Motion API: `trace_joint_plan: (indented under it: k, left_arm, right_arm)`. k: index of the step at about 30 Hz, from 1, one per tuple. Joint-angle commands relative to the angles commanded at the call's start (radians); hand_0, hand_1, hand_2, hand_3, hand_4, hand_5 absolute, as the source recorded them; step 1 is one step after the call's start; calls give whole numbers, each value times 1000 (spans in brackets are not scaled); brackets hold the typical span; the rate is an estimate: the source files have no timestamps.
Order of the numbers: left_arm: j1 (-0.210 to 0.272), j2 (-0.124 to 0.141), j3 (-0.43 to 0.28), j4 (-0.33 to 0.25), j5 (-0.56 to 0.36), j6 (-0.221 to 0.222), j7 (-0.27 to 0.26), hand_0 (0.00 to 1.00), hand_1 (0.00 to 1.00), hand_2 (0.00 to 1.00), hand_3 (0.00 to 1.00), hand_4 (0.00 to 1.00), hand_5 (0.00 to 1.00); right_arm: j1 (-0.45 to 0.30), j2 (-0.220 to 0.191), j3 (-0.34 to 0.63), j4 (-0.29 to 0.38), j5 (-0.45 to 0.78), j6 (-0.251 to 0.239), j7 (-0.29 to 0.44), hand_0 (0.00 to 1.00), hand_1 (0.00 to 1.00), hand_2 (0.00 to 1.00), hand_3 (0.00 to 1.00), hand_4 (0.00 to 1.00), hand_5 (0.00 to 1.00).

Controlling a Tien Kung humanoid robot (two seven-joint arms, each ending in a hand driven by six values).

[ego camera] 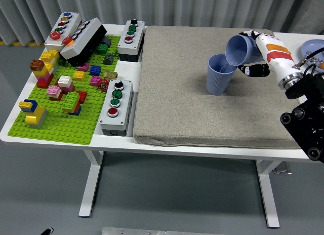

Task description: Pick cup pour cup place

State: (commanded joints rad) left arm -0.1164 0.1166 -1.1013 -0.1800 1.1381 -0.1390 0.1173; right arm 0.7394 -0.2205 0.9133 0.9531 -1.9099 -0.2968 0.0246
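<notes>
The fingers (251, 69) of the right hand (259, 55) are curled tight round a blue cup (242, 49), held tipped well over with its mouth facing down and left, its lip right above the rim of a second blue cup (219, 74).

Nearest, the white counter (61, 139) carries a green brick baseplate (55, 124) strewn with coloured blocks on the left, with a grey button box (115, 106) just beside it at the edge of the grey mat (202, 118). The right arm (306, 118) reaches in over the mat from the right edge. Mid-mat, the second cup stands upright, apart from everything but the tilted cup overhead. Farther back lie three more button boxes (130, 38), and a blue plate (314, 47) sits at the far right corner.

This looks like the pouring step, near its fullest tilt; whether anything is running out cannot be made out. Next, I judge, the held cup must be rolled back upright without clipping the standing cup's rim, then carried clear and set down flat on the mat before the grasp is released.
</notes>
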Motion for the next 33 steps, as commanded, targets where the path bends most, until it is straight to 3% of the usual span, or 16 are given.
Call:
trace_joint_plan:
  k: [33]
  left_arm:
    - [0,1,1,0,-3,1,0,807,760,813,753,532,998]
  right_arm:
    - [26,-22,-54,17,-33,-40,-24,787,620,500,535,692,102]
